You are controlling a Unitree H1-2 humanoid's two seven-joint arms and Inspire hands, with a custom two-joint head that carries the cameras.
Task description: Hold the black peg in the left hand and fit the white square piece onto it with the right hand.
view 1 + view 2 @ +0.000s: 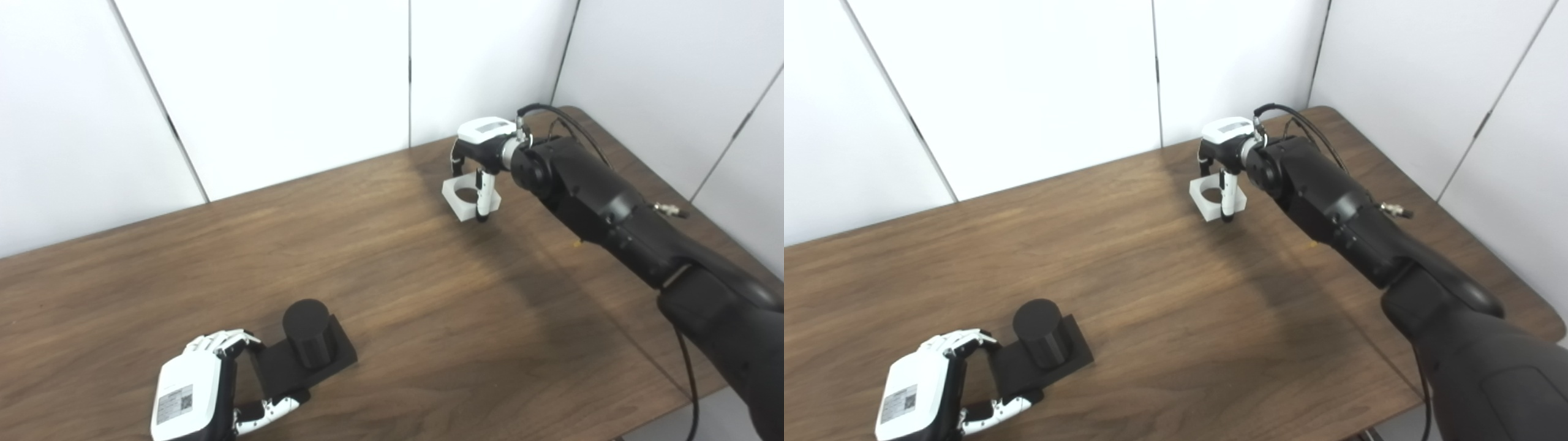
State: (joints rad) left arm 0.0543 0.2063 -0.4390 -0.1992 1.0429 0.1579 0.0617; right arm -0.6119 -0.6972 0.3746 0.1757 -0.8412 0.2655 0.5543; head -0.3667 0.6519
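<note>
Starting at the near edge of the counter [398, 294], the left hand [202, 386] has its fingers [223, 340] and thumb closed on the flat base of the black peg [309, 340], whose round post stands upright. Well apart from it, toward the far right, the right hand [481, 153] reaches down over the white square piece [467, 197], fingers touching both sides of it. I cannot tell whether the piece is lifted or lies on the counter. Its hole faces up, so I judge the right hand must carry it near and leftward, above the post.

Black peg [309, 332], white square piece [467, 197], brown wood-grain table [392, 263]
</note>
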